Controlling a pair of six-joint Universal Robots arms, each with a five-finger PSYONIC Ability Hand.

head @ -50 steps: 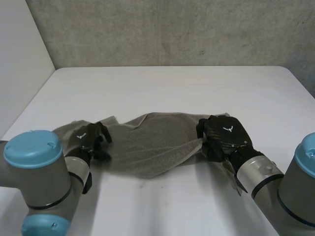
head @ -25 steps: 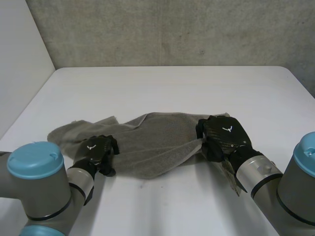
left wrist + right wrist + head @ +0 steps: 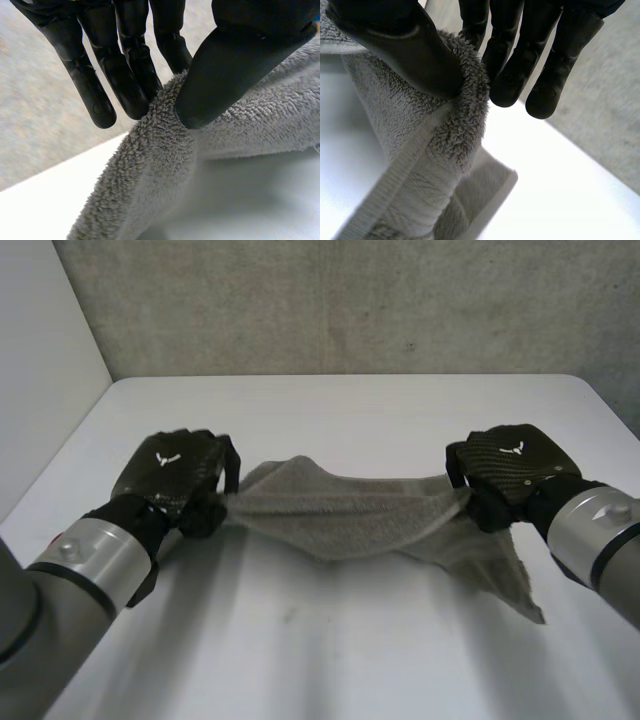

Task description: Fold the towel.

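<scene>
A grey towel (image 3: 345, 515) hangs stretched between my two hands above the white table (image 3: 330, 650), sagging in the middle. My left hand (image 3: 172, 473) pinches its left end; in the left wrist view the thumb (image 3: 235, 65) presses the towel's edge (image 3: 165, 150) against the fingers (image 3: 127, 75). My right hand (image 3: 510, 472) grips the right end, its thumb (image 3: 405, 45) clamping a bunched edge of the towel (image 3: 445, 125) against the fingers (image 3: 510, 65). A loose corner (image 3: 505, 575) trails down under the right hand to the table.
A grey concrete wall (image 3: 340, 305) stands behind the table's far edge. A white panel (image 3: 40, 360) borders the table at the left. My grey forearms (image 3: 85, 560) reach in from both near corners.
The left hand has closed on the towel's left end. Both hands have risen and moved apart, lifting the towel off the table and stretching it between them.
</scene>
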